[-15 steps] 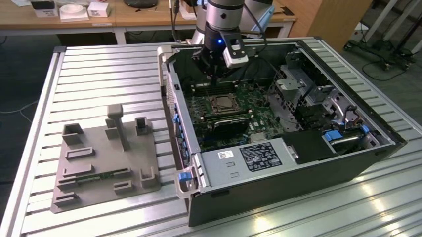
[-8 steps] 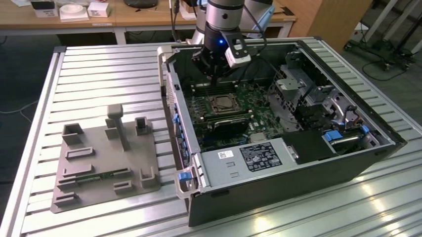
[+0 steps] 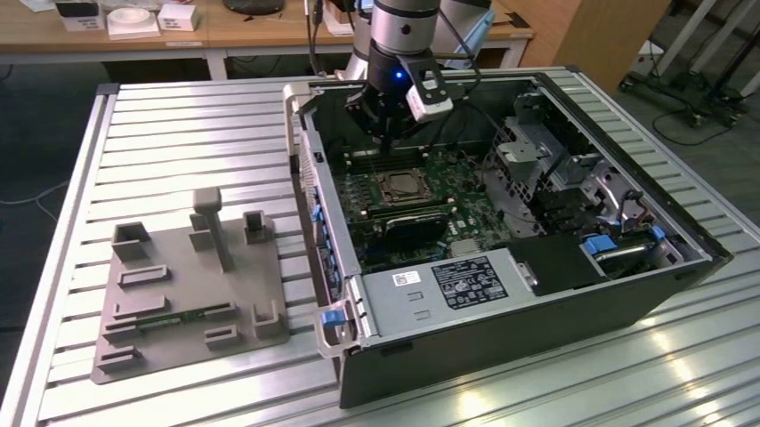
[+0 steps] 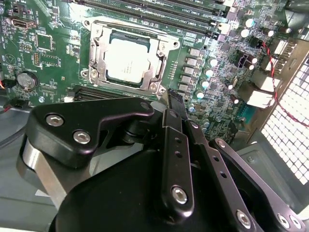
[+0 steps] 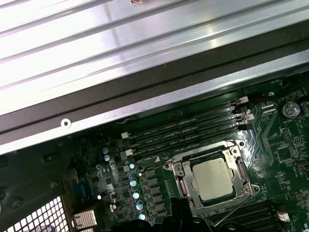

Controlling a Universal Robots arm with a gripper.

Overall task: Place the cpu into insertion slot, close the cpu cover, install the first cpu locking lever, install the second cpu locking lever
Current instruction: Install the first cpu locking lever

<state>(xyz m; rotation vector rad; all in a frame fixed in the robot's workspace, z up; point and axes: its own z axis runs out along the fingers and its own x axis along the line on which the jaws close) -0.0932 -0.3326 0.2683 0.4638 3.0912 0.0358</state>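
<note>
1. The cpu (image 4: 129, 60) lies flat inside the insertion slot (image 3: 380, 189) on the green board of the open computer case (image 3: 499, 320). Its pale metal top faces up. We count the placing step as done.
2. The cpu cover (image 4: 99, 58) looks folded down. In both wrist views its silvery frame lies around the chip's edges, and the chip shows through the window. We judge the cover closed or very nearly so, but we cannot confirm that it sits fully flat.
3. In the first wrist view a thin wire rod (image 5: 231, 212) slants away from one corner of the socket. We take it for a locking lever that is not yet latched. We cannot make out the other lever's position, so both lever steps count as open.
4. The gripper (image 4: 175, 104) hangs inside the case, just beside the socket by one set of memory slots, and carries nothing. The jaws are together.
5. The grey fixture plate (image 3: 178, 294) sits on the ribbed surface (image 3: 178, 133), well apart from the arm.
</note>
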